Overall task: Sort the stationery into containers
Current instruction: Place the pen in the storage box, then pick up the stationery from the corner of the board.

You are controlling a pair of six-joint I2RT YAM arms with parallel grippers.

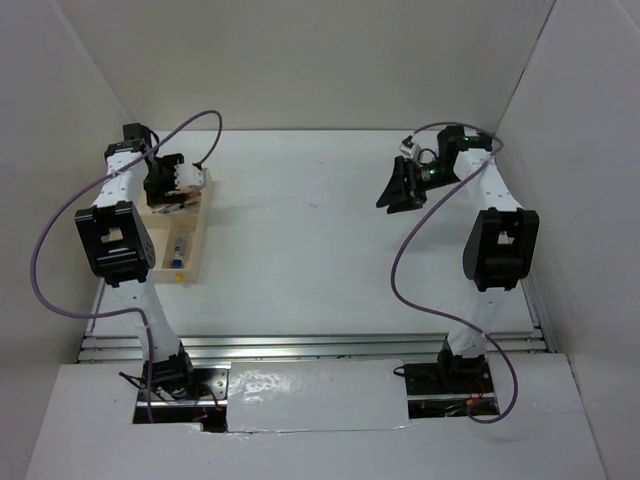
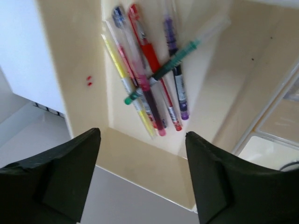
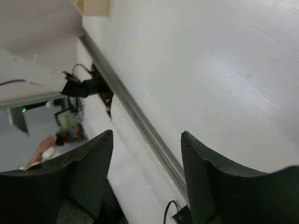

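Note:
The light-wood tray (image 1: 196,240) lies at the far left of the table. My left gripper (image 1: 172,182) hovers over its far end, open and empty. In the left wrist view the gripper (image 2: 142,135) looks down into a compartment holding several pens (image 2: 149,79): a yellow one (image 2: 122,74), a red one (image 2: 150,55), a dark purple one (image 2: 176,79) and a green one (image 2: 175,59) lying across the rest. A small blue-capped item (image 1: 177,261) shows in the tray's near compartment. My right gripper (image 1: 400,190) is open and empty above the bare table; its wrist view (image 3: 146,134) shows mostly tabletop. The patterned rolls are not visible.
White walls enclose the table on three sides. A metal rail (image 3: 140,121) runs along the near table edge. A corner of the tray (image 3: 96,5) shows at the top of the right wrist view. Purple cables (image 1: 60,220) loop off both arms.

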